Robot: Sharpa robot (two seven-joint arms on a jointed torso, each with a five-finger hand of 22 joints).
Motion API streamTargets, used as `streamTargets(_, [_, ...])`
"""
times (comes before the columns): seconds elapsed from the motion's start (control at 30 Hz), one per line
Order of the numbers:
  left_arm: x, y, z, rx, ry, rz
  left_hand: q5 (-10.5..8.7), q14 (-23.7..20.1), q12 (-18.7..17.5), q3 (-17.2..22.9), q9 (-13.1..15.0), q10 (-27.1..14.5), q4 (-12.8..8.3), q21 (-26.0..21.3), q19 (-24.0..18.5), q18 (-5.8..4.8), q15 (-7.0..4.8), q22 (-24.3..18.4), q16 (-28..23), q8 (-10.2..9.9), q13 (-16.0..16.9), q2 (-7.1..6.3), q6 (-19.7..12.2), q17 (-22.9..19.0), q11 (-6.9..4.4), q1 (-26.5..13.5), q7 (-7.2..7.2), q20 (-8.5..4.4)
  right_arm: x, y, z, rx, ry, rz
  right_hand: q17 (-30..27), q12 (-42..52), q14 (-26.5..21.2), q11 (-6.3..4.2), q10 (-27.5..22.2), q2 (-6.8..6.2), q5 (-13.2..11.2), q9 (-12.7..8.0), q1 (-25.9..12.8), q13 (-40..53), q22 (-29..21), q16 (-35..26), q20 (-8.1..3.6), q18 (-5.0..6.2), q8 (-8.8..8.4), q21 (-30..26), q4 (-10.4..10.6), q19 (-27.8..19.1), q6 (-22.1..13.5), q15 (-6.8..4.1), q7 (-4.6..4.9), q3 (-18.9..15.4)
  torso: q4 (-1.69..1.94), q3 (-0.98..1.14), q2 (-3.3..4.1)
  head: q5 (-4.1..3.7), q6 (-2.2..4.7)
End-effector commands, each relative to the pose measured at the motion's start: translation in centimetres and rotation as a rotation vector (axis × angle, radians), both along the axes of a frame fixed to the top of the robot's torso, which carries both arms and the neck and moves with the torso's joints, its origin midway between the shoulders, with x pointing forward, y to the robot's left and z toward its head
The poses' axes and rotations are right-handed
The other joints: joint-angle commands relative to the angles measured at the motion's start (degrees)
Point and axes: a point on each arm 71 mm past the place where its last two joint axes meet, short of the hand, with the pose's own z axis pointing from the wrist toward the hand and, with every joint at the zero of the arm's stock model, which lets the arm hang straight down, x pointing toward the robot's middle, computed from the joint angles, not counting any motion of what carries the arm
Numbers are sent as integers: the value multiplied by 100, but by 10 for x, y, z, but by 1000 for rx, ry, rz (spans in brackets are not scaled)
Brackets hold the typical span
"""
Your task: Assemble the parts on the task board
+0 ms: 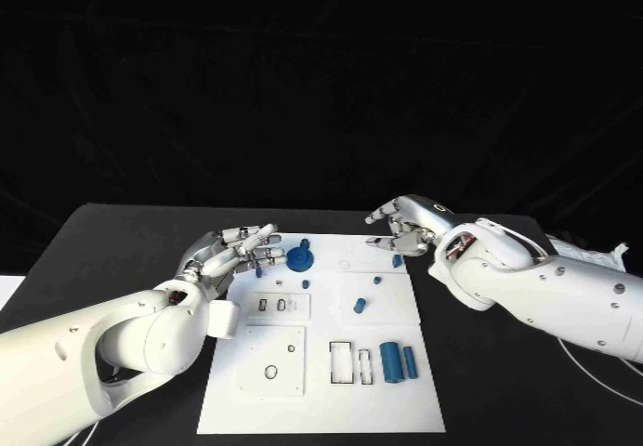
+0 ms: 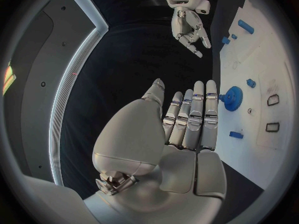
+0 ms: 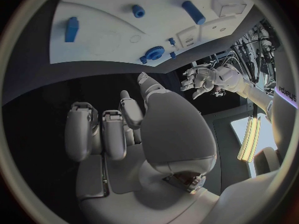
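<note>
Several small blue plastic parts (image 1: 390,360) lie on the white rectangular task board (image 1: 402,409), a blue toothed gear (image 1: 300,257) near its far edge. Left hand (image 1: 239,251) at the far-left corner, fingers straight, together, empty; right hand (image 1: 406,228) beyond the far edge, fingers curled, empty. Parts look light, rigid, slippery: pinch the gear's rim.

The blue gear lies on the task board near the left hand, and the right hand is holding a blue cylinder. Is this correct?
Not quite. The right hand holds nothing; the right wrist view shows its fingers empty over the black table. The blue gear does lie on the task board near the left hand.
</note>
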Motion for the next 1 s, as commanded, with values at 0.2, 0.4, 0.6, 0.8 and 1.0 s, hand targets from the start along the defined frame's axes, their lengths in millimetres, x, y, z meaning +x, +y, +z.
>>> streamTargets(0.2, [1, -2, 1, -17, -13, -22, -12, 26, -29, -1, -4, 30, -37, -19, 36, 68, -1, -8, -20, -34, -3, 41, 22, 8, 24, 6, 27, 12, -5, -45, -16, 54, 108, 66, 563, -65, 433, -6, -58, -30, 37, -5, 98, -33, -12, 25, 20, -86, 3, 31, -80, 22, 9, 25, 17, -19, -74, 54, -11, -32, 4])
streamTargets(0.4, [2, -1, 0, -16, -13, -19, -12, 26, -29, -1, -4, 30, -37, -19, 36, 68, -1, -8, -20, -34, -3, 41, 22, 8, 24, 6, 27, 12, -3, -65, -30, 28, 142, 27, 570, -93, 433, -4, -72, -51, 43, -7, 101, -49, -20, 28, 22, -84, -1, 26, -94, 17, -2, 27, 19, -35, -73, 51, -9, -55, -17])
streamTargets(0.6, [2, -1, 0, -16, -12, -21, -12, 26, -29, -1, -4, 30, -37, -19, 36, 68, -1, -8, -20, -34, -3, 41, 22, 8, 24, 6, 27, 12, 0, -72, -41, 13, 163, 6, 569, -101, 433, -3, -75, -54, 46, -8, 103, -53, -20, 27, 22, -84, -1, 26, -97, 16, -5, 27, 19, -38, -61, 34, -15, -89, -43])
streamTargets(0.8, [2, -2, 0, -16, -12, -22, -12, 26, -29, -1, -4, 30, -37, -19, 36, 68, -1, -8, -20, -34, -3, 41, 22, 8, 24, 6, 27, 12, 5, -72, -48, 6, 177, -13, 580, -88, 435, -3, -71, -54, 49, -8, 104, -44, -18, 33, 23, -85, -1, 27, -100, 17, -6, 28, 20, -39, -67, 34, -17, -84, -64])
streamTargets(1.0, [2, -3, 0, -17, -12, -25, -12, 26, -29, -1, -4, 30, -37, -19, 36, 68, -1, -8, -20, -34, -3, 41, 22, 8, 24, 6, 27, 12, 8, -67, -55, 7, 198, -19, 585, -70, 436, -2, -63, -43, 51, -7, 103, -30, -20, 34, 23, -85, 4, 26, -99, 16, 1, 28, 20, -39, -58, 35, -23, -72, -76])
